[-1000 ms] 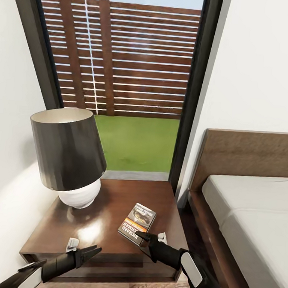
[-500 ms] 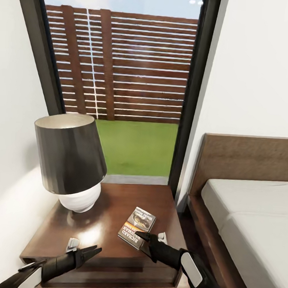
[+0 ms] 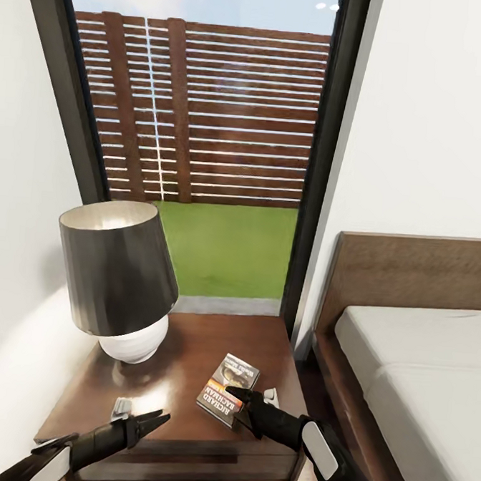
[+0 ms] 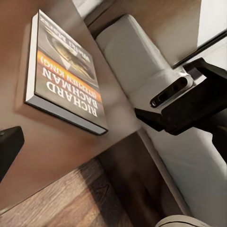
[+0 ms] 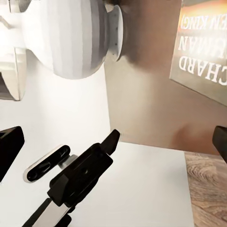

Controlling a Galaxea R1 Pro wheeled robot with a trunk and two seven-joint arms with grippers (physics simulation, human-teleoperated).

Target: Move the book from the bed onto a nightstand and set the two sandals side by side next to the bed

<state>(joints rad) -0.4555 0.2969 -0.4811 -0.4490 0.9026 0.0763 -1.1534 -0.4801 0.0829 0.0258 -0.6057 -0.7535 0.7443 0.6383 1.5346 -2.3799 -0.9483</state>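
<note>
The book (image 3: 228,387) lies flat on the dark brown nightstand (image 3: 182,355), cover up, orange band and white lettering showing. It also appears in the wrist views (image 4: 66,71) (image 5: 205,56). My right gripper (image 3: 252,395) is open at the book's near edge, one dark fingertip over its corner, nothing held. In the right wrist view its fingers (image 5: 10,144) stand far apart. My left gripper (image 3: 138,414) is open above the nightstand's front left edge, apart from the book. The bed (image 3: 418,368) is at the right. The sandals are out of view.
A lamp (image 3: 116,275) with a dark shade and white round base stands on the nightstand's back left. Behind it is a tall dark-framed window (image 3: 205,123). White walls close both sides. A narrow strip of floor (image 3: 323,390) separates nightstand and bed.
The whole head view has shifted, so nightstand, lamp and bed sit lower in the picture. The book stays flat on the nightstand. Both grippers remain open.
</note>
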